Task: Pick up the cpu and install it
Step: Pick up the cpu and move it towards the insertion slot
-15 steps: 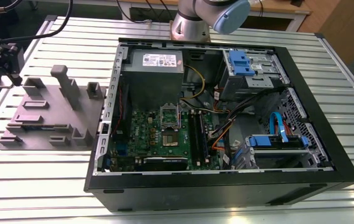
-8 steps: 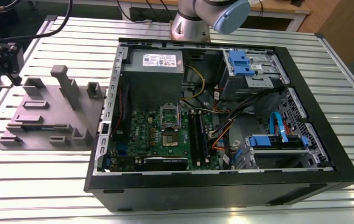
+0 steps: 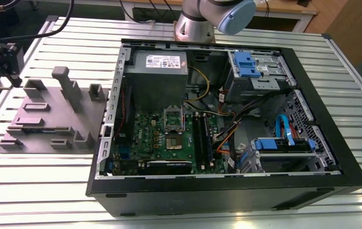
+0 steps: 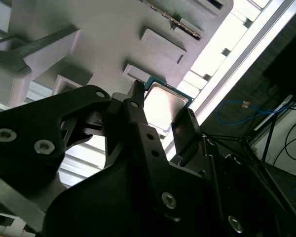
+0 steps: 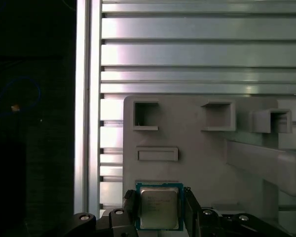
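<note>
The cpu (image 5: 159,207), a small square chip with a pale silver top and a thin green rim, sits between my gripper's (image 5: 159,211) two black fingers, which press on its opposite edges. In the second wrist view the cpu (image 4: 163,106) hangs a little above a corner of the grey-mauve block (image 4: 103,44), with the gripper (image 4: 162,102) shut on it. In the exterior view the gripper (image 3: 4,78) is at the far left, over the block's (image 3: 53,119) left side. The dark socket (image 3: 172,125) lies on the green motherboard inside the open computer case (image 3: 333,143).
The case holds a grey power-supply box (image 3: 158,64), blue drive brackets (image 3: 285,143) and loose cables. Upright posts (image 3: 66,88) rise from the block. The slatted metal table (image 3: 41,191) ends just left of the block, with dark floor beyond.
</note>
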`<action>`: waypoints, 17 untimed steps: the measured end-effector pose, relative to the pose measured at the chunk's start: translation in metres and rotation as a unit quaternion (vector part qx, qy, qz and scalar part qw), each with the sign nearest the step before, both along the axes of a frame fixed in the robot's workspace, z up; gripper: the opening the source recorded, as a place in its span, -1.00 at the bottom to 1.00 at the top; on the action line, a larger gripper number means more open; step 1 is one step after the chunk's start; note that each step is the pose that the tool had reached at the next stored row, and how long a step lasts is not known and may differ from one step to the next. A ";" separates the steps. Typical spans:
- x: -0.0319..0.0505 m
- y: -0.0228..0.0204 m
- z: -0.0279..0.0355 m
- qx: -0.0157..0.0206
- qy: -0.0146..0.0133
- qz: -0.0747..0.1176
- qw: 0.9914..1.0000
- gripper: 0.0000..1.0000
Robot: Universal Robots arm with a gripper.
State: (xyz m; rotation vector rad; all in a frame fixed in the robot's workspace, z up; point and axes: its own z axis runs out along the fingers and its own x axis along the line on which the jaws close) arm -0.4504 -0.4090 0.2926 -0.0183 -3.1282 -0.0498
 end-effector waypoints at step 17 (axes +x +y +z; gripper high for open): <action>0.0000 0.0001 0.0049 -0.002 0.000 0.000 1.000 -0.06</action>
